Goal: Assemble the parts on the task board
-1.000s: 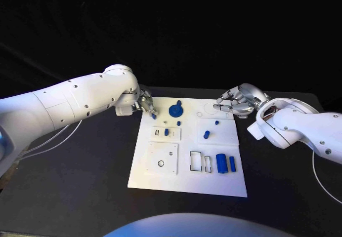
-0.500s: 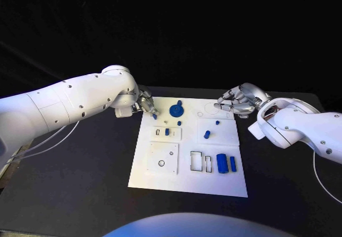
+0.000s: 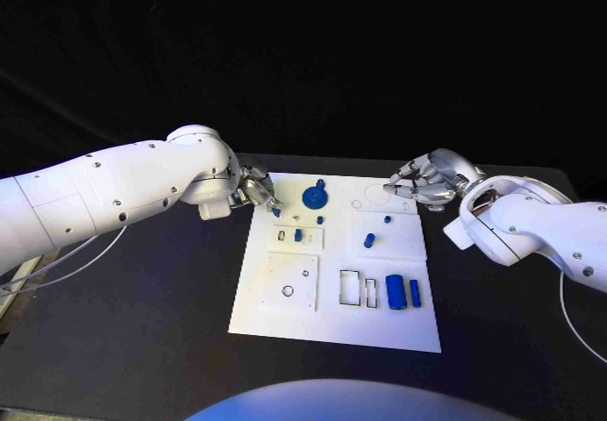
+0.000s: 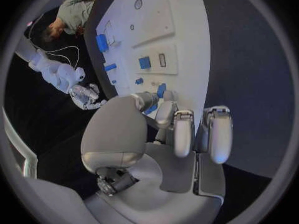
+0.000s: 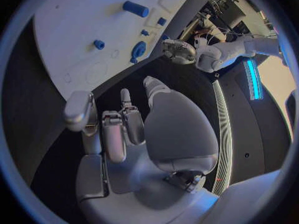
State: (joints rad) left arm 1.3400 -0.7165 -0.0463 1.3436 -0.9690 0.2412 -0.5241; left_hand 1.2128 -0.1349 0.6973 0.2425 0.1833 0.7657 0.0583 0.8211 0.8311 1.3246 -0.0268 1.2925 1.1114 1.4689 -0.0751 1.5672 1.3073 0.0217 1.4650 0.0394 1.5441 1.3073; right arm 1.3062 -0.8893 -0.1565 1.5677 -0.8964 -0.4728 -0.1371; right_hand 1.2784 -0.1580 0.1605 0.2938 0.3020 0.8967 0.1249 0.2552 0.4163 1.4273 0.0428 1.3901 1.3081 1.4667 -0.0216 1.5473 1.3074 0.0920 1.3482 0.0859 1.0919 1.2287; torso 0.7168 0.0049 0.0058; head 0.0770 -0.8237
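Observation:
The white task board [image 3: 332, 320] lies mid-table. On it are a large blue round part [image 3: 314, 194], small blue parts [image 3: 298, 234] [image 3: 368, 239] and two blue cylinders [image 3: 403, 292]. My left hand [image 3: 257, 190] hovers at the board's far left corner and pinches a small blue part [image 3: 276, 211] between thumb and finger; the left wrist view shows this hand [image 4: 163, 129] and the part [image 4: 161, 90] above the board [image 4: 187, 30]. My right hand [image 3: 428, 181] hangs over the far right corner, fingers curled in, nothing in them, as the right wrist view [image 5: 124, 129] confirms.
The board has empty cut-outs: a round hole [image 3: 287, 290], rectangular slots [image 3: 349, 288] and a small slot [image 3: 280, 235]. Black table [image 3: 139, 307] surrounds the board on all sides.
My left hand has risen slightly with the blue part still pinched. The right hand has barely moved.

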